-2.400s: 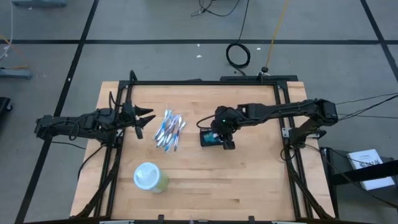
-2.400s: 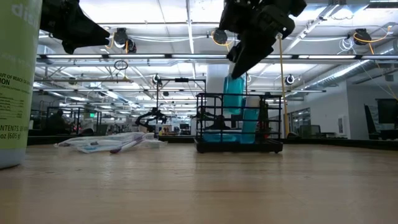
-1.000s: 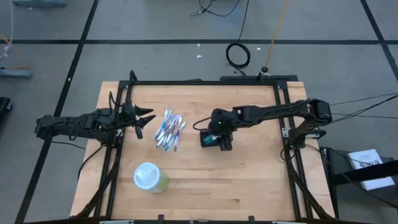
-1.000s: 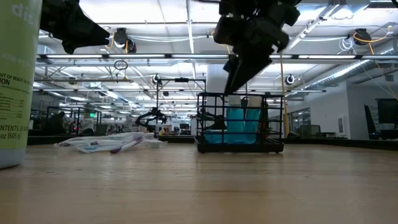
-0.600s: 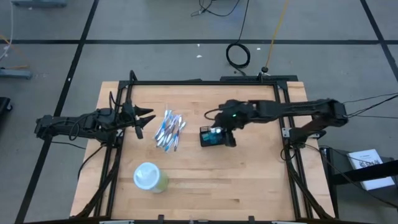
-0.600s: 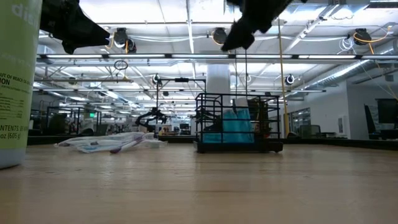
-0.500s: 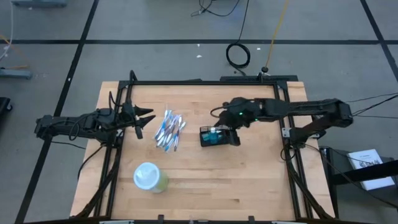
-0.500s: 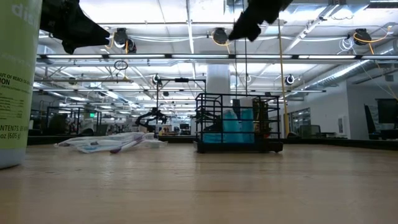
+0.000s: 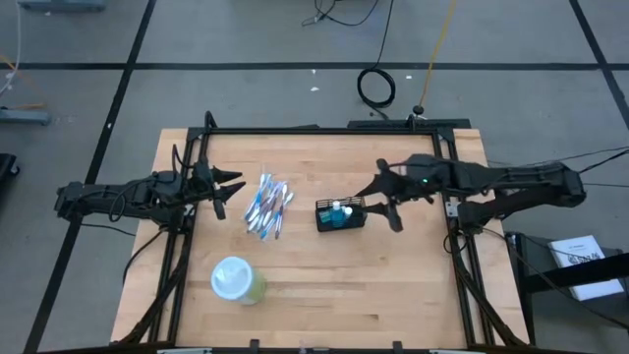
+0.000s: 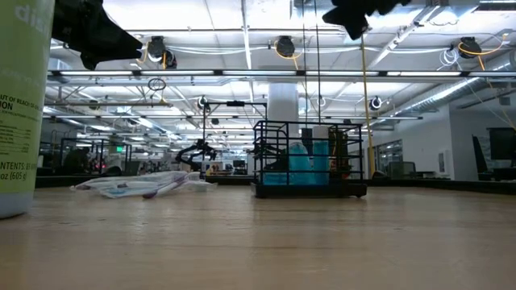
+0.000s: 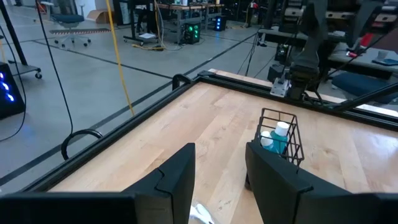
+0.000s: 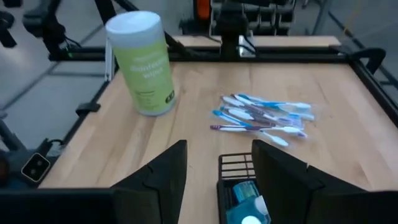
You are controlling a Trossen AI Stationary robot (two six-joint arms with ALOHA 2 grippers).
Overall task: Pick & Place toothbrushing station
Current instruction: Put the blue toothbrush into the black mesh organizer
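While both hands gape empty — one caddy (image 9: 340, 214), two blue bottles (image 9: 337, 212) inside, one green canister (image 9: 237, 280).

Desk (image 9: 314, 285): pale wood planks, smooth matt finish, visible grain; black metal frame (image 9: 324, 130) around its edge.
Small black rectangular wire caddy (image 9: 340, 214): thin metal rods, satin black coating.
Blue bottles with white caps (image 11: 273, 138) inside it: translucent glossy plastic.
Pile of blue-and-white toothbrushes (image 9: 268, 206): glossy plastic handles.
Round pale-green canister with whitish lid (image 12: 141, 63): plastic, printed label, slight sheen.
Arms: matt black casing.
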